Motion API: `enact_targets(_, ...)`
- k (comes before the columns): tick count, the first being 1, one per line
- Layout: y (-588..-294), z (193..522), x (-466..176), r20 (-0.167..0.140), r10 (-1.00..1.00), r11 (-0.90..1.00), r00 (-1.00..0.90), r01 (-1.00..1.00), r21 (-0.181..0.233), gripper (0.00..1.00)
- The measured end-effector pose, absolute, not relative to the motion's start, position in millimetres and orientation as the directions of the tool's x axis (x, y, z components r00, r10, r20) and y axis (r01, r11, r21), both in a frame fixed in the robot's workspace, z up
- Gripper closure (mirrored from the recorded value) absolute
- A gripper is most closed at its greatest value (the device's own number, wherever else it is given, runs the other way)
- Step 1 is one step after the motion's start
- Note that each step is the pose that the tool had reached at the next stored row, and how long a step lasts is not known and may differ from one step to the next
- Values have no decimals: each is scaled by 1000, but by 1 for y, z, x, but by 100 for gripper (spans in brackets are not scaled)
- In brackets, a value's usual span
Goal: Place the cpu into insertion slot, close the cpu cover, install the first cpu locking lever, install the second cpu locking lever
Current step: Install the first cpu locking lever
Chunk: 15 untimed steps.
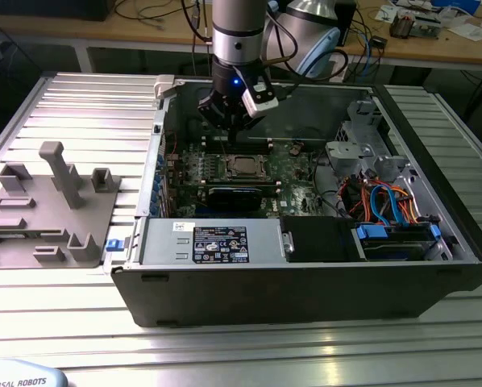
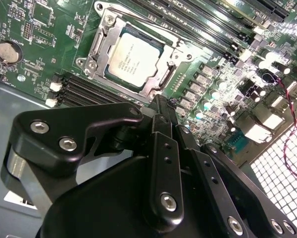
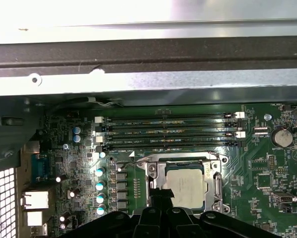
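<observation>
The cpu [image 2: 133, 58] lies flat in the insertion slot on the green motherboard [image 2: 34, 29], its silver top facing up. The slot itself is hidden under the chip and the frame. The cpu cover [image 2: 100, 47], a silvery frame, lies down around the chip's edges. In the exterior view the cpu [image 1: 243, 167] sits mid-board inside the open case, and my gripper [image 1: 229, 121] hangs just above and behind it. In both wrist views the gripper [image 2: 161, 101] [image 3: 161, 194] has its black fingers pressed together with nothing between them, close to one side of the cpu [image 3: 188, 186] and off the board.
Long black memory slots [image 3: 168, 131] run beside the socket, with the case's metal wall [image 3: 138, 79] beyond them. A power supply [image 1: 217, 242], a black card [image 1: 237, 196] and orange and blue cables [image 1: 386, 201] crowd the case. A grey fixture [image 1: 47, 210] stands at the exterior view's left.
</observation>
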State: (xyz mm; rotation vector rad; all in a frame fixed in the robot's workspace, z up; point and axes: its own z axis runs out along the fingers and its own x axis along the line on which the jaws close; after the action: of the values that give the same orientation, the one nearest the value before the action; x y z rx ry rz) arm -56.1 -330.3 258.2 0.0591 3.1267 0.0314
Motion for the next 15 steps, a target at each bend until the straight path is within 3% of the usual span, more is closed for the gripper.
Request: enact_targets(15, -330, 258, -59, -14, 38, 999, -999, 38, 20, 89)
